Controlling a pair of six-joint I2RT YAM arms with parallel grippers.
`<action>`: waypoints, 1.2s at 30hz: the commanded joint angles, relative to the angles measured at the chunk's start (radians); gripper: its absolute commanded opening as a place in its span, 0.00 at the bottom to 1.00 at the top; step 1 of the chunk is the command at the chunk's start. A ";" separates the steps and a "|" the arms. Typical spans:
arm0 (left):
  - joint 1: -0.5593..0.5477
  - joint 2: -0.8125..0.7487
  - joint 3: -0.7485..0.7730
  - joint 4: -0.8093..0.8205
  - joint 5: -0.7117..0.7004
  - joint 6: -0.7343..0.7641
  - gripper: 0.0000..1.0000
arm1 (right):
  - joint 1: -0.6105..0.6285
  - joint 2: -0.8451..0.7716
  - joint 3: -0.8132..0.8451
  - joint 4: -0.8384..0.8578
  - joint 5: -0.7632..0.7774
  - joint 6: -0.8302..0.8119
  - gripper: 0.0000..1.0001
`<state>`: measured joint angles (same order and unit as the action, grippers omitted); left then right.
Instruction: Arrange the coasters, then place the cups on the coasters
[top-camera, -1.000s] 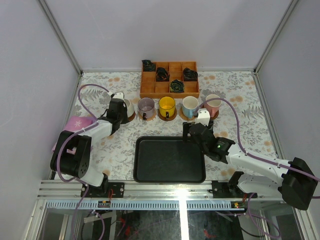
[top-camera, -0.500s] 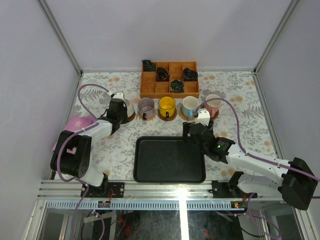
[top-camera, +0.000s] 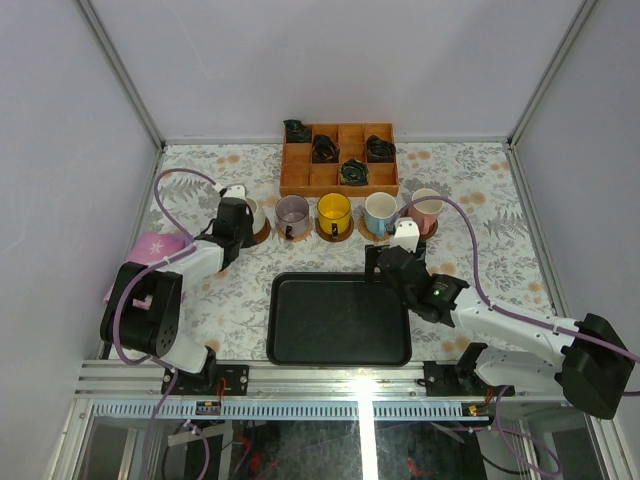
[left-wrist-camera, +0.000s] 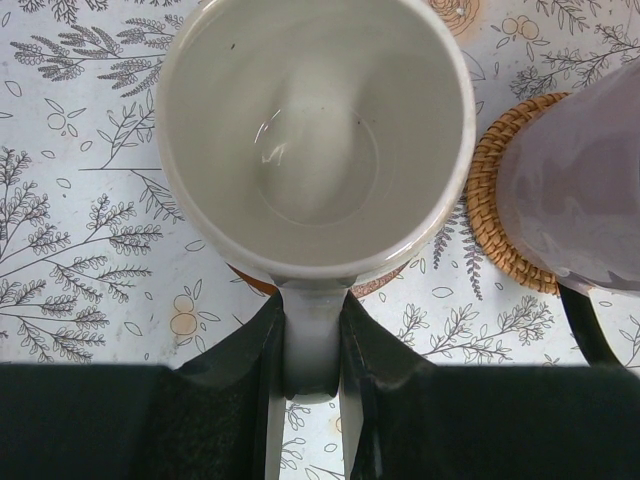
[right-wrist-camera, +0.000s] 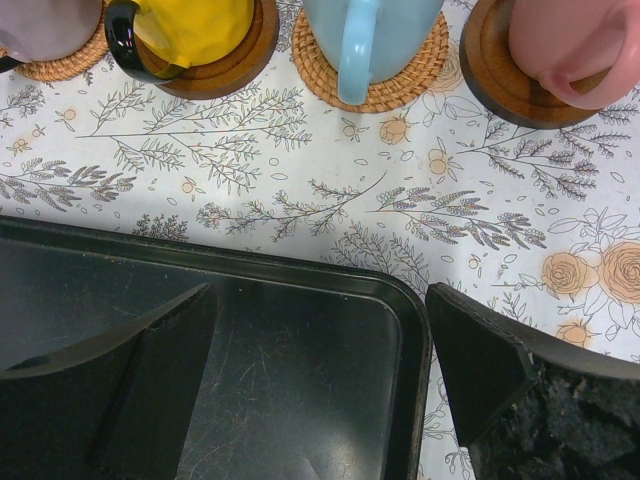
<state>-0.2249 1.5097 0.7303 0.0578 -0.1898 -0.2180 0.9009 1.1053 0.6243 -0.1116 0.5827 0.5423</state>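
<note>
Five cups (top-camera: 334, 212) on five coasters (right-wrist-camera: 400, 85); left hand (left-wrist-camera: 312, 350) pinched on handle of cream cup (left-wrist-camera: 315, 130), right hand (right-wrist-camera: 318, 340) spread

5 cups (top-camera: 333, 212) in row, each on coaster (top-camera: 334, 237); box (top-camera: 297, 178) behind row, tray (top-camera: 340, 320) in front.

A black tray (top-camera: 340, 320) lies on the floral-patterned table (top-camera: 240, 290) near its front edge. Further back stands a wooden compartment box (top-camera: 297, 178) — four cells hold dark bundles (top-camera: 325, 149). A pink object (top-camera: 158, 246) sits at the left.

The white cup (left-wrist-camera: 315, 140) looks glossy glazed, the tan coaster (left-wrist-camera: 487, 205) woven.
</note>
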 joint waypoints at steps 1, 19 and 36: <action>0.013 -0.034 -0.004 0.078 -0.034 0.019 0.00 | -0.009 0.007 0.032 0.025 0.003 0.016 0.92; 0.014 -0.018 0.017 0.009 0.064 0.004 0.03 | -0.009 0.001 0.036 0.020 0.006 0.021 0.92; 0.014 -0.082 0.004 -0.068 0.014 -0.038 0.48 | -0.009 0.014 0.042 0.030 -0.015 0.021 0.93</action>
<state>-0.2195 1.4551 0.7292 -0.0078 -0.1558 -0.2417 0.9009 1.1137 0.6243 -0.1116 0.5797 0.5503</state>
